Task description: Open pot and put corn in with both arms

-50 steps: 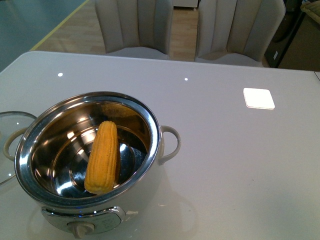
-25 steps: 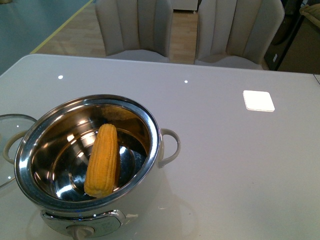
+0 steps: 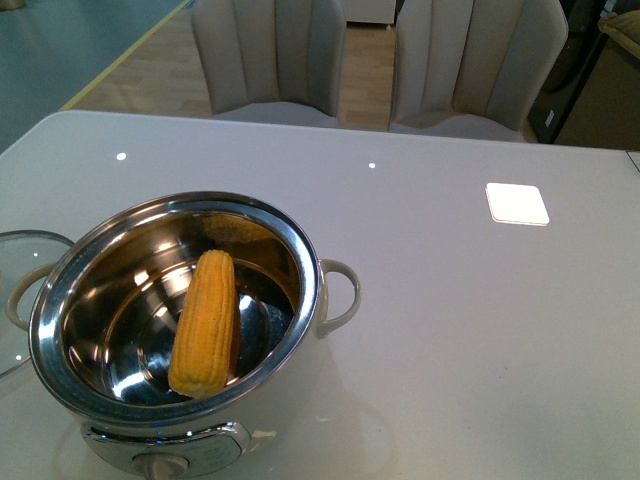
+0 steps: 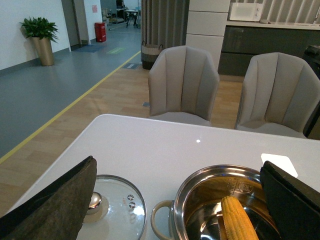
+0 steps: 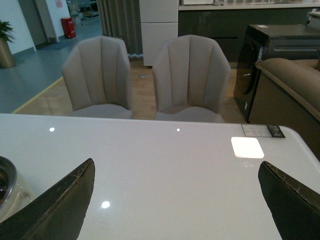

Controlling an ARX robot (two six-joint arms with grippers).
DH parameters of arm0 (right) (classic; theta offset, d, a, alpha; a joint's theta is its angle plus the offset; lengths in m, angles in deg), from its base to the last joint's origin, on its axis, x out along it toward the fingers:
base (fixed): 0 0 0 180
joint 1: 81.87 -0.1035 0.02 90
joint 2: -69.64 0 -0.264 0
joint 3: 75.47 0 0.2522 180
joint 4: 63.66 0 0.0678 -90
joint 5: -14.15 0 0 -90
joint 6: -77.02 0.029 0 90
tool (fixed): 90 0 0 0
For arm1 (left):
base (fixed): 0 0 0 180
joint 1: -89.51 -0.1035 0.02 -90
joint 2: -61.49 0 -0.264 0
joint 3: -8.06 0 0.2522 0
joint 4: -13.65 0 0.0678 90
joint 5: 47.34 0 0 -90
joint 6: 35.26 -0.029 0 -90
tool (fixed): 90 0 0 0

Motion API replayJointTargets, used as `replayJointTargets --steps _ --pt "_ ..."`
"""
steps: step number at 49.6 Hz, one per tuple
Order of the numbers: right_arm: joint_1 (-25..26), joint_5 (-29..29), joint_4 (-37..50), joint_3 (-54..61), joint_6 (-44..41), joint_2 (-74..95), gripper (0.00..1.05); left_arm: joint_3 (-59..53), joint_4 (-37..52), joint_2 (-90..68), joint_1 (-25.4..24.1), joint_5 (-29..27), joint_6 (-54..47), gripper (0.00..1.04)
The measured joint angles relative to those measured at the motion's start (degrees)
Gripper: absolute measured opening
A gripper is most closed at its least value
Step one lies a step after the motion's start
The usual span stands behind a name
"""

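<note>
Steel pot (image 3: 150, 300), large, round, shiny, cream loop handles and cream dial base, sits open at the near left of the white table (image 3: 480, 330). Yellow-orange husk-free corn cob (image 3: 205, 322) lies inside it, fat end against the near wall, tapered end pointing toward the far wall, leaning a bit on the curved floor. You can read that as the drop result: the cob is clearly shorter than the bowl is wide, and it rests slanted rather than flat.

Clear glass lid with a metal knob (image 4: 107, 207) lies flat on the table just beside the pot's left handle, out of the way so the mouth stays free.

Left gripper (image 4: 175, 200): wrist view shows its two dark pads spread wide, nothing between them, nothing touched; it hangs above the lid and pot. Right gripper (image 5: 175, 200): pads equally wide apart, empty, over bare table to the right of the pot, whose rim just shows at the frame edge. Neither arm appears in the front view.

Judgement for you: both task steps look done, lid off, corn in.
</note>
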Motion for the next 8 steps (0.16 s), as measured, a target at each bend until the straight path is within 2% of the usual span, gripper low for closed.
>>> replayJointTargets --steps 8 --pt "0.0 0.0 0.0 0.0 0.0 0.0 0.96 0.0 0.0 0.0 0.0 0.0 0.0 0.98"
